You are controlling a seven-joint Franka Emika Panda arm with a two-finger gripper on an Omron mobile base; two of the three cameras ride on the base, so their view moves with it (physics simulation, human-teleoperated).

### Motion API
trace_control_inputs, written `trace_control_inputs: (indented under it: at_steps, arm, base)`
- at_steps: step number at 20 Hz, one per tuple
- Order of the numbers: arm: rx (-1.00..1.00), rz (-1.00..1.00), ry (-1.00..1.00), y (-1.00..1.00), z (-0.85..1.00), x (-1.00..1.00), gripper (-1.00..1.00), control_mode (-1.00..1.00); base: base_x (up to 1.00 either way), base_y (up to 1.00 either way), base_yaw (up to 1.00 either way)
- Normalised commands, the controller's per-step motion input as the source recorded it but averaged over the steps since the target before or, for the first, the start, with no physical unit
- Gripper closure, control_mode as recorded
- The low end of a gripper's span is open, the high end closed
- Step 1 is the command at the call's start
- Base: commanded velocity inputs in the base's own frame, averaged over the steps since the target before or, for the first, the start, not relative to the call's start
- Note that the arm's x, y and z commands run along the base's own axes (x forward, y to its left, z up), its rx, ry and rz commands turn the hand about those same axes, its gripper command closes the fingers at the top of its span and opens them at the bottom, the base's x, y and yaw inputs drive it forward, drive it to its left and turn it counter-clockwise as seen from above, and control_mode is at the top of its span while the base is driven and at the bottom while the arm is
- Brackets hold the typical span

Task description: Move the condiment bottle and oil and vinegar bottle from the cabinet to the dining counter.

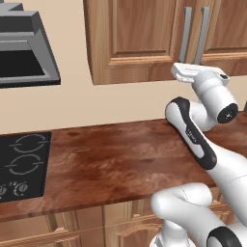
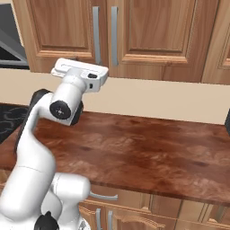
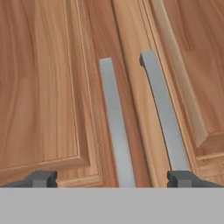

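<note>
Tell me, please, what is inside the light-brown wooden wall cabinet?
Nothing inside can be seen: both raised-panel doors of the light-brown wooden wall cabinet are shut, hiding its contents. Its two grey bar handles face the open gripper.

Cabinet (image 2: 148, 31) hangs on the wall above the counter (image 1: 120, 159), doors closed, two bar handles (image 3: 116, 127) side by side at the middle seam. Stovetop (image 1: 24, 164) sits at counter's left end, hood (image 1: 24, 48) above it, left of cabinet. Gripper (image 3: 113, 178) just before the handles.
</note>
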Motion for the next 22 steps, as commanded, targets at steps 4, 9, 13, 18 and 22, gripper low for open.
trace_control_inputs:
  at_steps: [4,9,13,18,22]
  arm:
    - [-0.04,-0.01,-0.01,0.00,0.24,0.27,-1.00,-1.00]
    - [-0.05,-0.01,0.00,-0.04,0.12,0.32,-1.00,-1.00]
    - [-0.05,0.00,0.02,-0.25,0.07,0.39,-1.00,-1.00]
    - [-0.06,-0.02,0.04,-0.18,0.02,0.39,-1.00,-1.00]
    - [-0.03,-0.03,0.05,-0.01,0.00,0.35,-1.00,-1.00]
  base:
    - [0.00,0.00,0.00]
    - [0.00,0.00,0.00]
    - [0.00,0.00,0.00]
    - [0.00,0.00,0.00]
    - [0.00,0.00,0.00]
